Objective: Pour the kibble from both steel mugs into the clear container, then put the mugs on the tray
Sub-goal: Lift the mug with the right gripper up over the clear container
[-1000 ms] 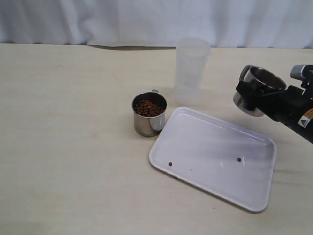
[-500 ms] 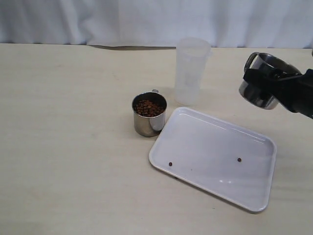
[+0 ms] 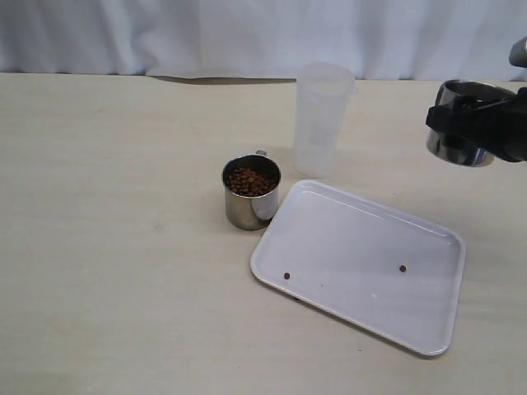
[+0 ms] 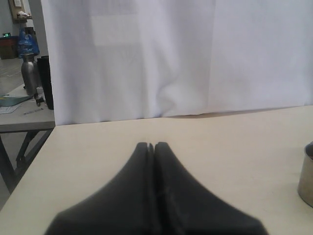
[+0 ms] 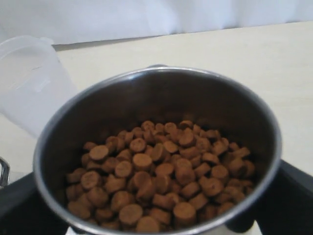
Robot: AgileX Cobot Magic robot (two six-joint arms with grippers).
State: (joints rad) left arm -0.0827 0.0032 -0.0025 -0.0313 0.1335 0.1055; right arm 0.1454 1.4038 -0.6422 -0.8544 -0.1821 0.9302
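The held mug (image 3: 458, 153), full of kibble (image 5: 156, 171), hangs roughly upright off the desk (image 3: 123, 247), well right of the clear container (image 3: 323, 115). My right claw (image 3: 473, 123) reaches in sideways and clamps it. The second mug (image 3: 247, 210) stands just beside the tray (image 3: 354, 239). My left claw (image 4: 151, 147) is pressed together, empty.

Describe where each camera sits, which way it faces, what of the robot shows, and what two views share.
Exterior view: off the arms, raised, looking down across the table toward the white curtain; right jaws grip the held mug at its right edge.
Left wrist view: left arm, low, facing level across the table to the curtain; shut left jaws show.
Right wrist view: right arm, looking down into the held mug's kibble; jaws flank it.
Shared: exterior and right wrist both show the held mug and clear container.
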